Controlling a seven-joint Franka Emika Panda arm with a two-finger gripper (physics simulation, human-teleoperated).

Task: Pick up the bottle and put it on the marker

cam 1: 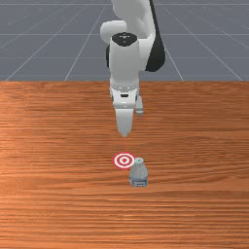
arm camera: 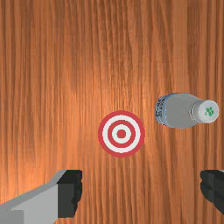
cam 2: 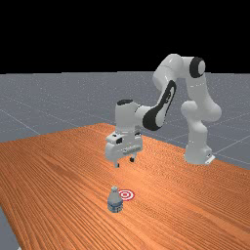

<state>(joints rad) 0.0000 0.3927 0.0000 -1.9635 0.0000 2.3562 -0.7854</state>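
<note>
Jaws are held wide apart above the table [cam 1: 58,146], with two dark pads [arm camera: 70,194] facing each other across open air. One pair is counted, carried by one white and grey arm [cam 2: 168,93]. With the marker [arm camera: 121,134] taken as landmark, the jaws are seen raised above it in the far view, and in the front view they are set back from it on the arm's side. Both pads are held clear of the wood, pointed downward.

One marker is counted, laid flat on the table and made up of two red rings, two white rings and one red centre. Its whole face is shown in the wrist view, lit by a patch of glare on the wood beside it.

One bottle [cam 2: 115,200] is counted, stood upright on the table just beside the marker, toward the front view's right and on the side away from the arm's base [cam 2: 197,149]. A strip of wood can be made out between the two in the wrist view. Its body is coloured grey, its lower part banded in blue, and its top closed by one pale cap [arm camera: 206,111] marked in green.

In the far view, a little of the marker's edge is covered by the bottle. Beyond the table, well apart from the marker, a grey floor [cam 1: 34,53] is crossed by pale lines.
</note>
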